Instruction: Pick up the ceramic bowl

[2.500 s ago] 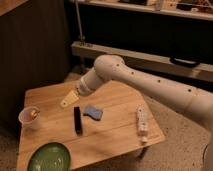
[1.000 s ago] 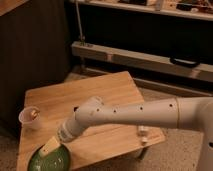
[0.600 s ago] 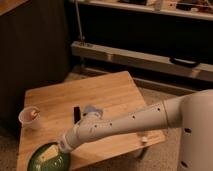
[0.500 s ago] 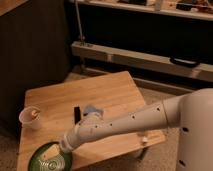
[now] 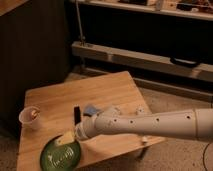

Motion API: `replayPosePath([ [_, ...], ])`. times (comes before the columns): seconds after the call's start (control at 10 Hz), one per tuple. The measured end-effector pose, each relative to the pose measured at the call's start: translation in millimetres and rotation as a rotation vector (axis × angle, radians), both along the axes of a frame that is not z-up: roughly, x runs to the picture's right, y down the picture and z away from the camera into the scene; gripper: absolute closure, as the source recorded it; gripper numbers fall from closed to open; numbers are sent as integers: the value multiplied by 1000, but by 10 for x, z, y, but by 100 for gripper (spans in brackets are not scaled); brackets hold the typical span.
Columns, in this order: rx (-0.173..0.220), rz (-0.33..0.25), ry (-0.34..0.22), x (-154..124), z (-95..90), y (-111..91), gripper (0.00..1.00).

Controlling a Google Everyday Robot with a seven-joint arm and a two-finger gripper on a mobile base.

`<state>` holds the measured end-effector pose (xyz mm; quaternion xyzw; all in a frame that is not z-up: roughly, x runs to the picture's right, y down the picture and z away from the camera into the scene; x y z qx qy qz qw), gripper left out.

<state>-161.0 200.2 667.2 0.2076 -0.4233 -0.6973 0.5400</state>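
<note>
The ceramic bowl [image 5: 60, 156] is round, shallow and glossy green. It sits on the front left corner of the wooden table [image 5: 107, 90]. My white arm [image 5: 150, 124] reaches in from the right, low across the table's front. My gripper [image 5: 65, 138] shows a yellowish tip at the bowl's far rim, just above it. The arm's end hides how the gripper meets the rim.
A small translucent white cup [image 5: 31, 117] stands at the table's left edge, behind the bowl. A black bar-shaped object [image 5: 77, 114] and a blue-grey object [image 5: 91, 109] lie mid-table behind the arm. A white object [image 5: 141, 110] is partly hidden by the arm. Dark shelving stands behind.
The arm has swung down from above the table's middle to the bowl at the front left. In the last half second the gripper tip has drawn back to the bowl's far rim.
</note>
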Motion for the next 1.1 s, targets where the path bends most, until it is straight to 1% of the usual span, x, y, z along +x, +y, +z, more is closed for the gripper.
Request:
replayPosePath([
  [0.1,1,1,-5,6,-51,-54,20],
  [0.2,-6,-11,-18,-11,-81,-73,20],
  [0.4,-34,-61,-42,-99,-52,34,20],
  [0.5,-66,-111,-52,-162,33,223,20],
  [0.6,-89,-145,-56,-192,131,390,20],
  [0.8,-121,-200,-48,-214,365,709,20],
  [1.0,-141,-240,-26,-200,473,873,20],
  [1.1,-140,-243,-19,-174,475,876,20],
])
